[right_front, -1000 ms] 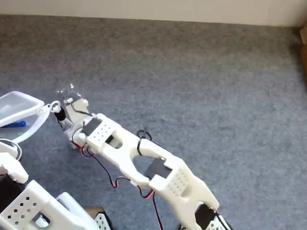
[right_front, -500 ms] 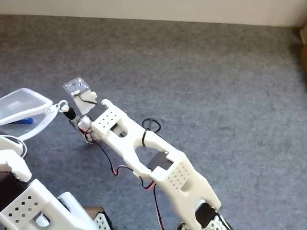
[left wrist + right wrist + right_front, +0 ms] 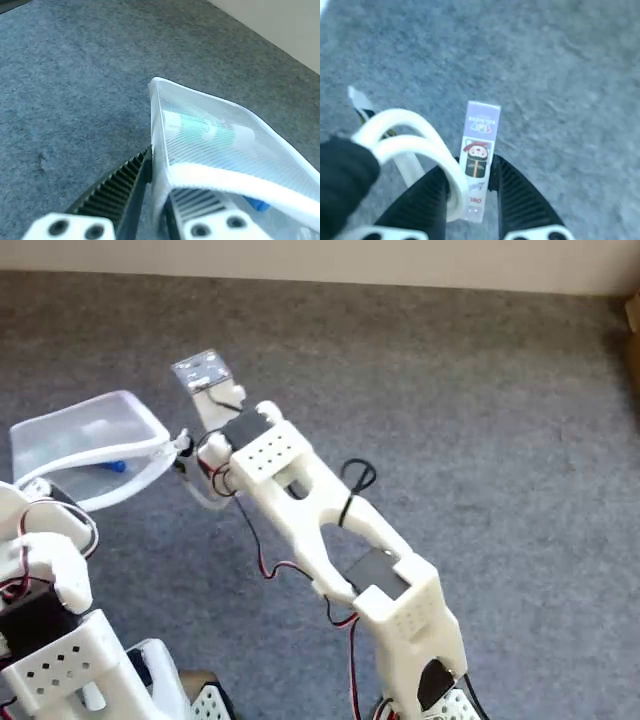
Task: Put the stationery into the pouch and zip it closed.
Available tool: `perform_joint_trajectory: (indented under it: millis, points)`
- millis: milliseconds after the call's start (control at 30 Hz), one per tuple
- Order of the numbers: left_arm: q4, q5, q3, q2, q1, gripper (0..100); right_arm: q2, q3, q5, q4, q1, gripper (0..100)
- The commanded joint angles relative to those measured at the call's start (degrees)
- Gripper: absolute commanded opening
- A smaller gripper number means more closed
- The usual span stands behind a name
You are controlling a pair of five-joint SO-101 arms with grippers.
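The translucent, finely striped plastic pouch with a white zip band (image 3: 90,440) hangs clear of the grey felt-covered counter (image 3: 450,390), held by the left arm. The left end effector (image 3: 157,200) is clenched on the pouch's end seam. The right end effector (image 3: 472,170) is clamped on a small printed stationery item (image 3: 481,130), with a white cord loop (image 3: 405,135) bunched against one finger. In the high view this right end effector sits at the pouch's far corner, where the zip band ends. Loading the pouch looks to be the step in hand. To do it well, the right arm should carry the item over the open mouth and release it while the left holds the pouch steady, so the item lands inside. The printed item is meant to go into the pouch. Through the wall show a small blue item (image 3: 112,467) and a teal-green one (image 3: 195,127), both too blurred to identify.
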Motion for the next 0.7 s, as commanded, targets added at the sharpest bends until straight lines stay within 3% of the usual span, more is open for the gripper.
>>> perform_joint_trajectory:
  millis: [0, 267, 467, 667]
  points:
    - [0.0, -3.08, -1.36, -1.71, 3.82, 1, -7.34, -1.89, 1.05, 5.67, 2.95, 0.4]
    - [1.93, -5.89, -1.27, -1.63, 6.81, 1, -14.55, -1.89, 1.23, 15.25, 7.96, 0.4]
    - [2.81, -7.38, -0.22, -1.63, 11.47, 1, -15.78, -1.71, 10.9, 21.76, 9.19, 0.4]
    - [2.81, -8.26, 0.22, -1.63, 14.02, 1, -16.31, 8.57, 9.05, 15.78, 9.19, 0.4]
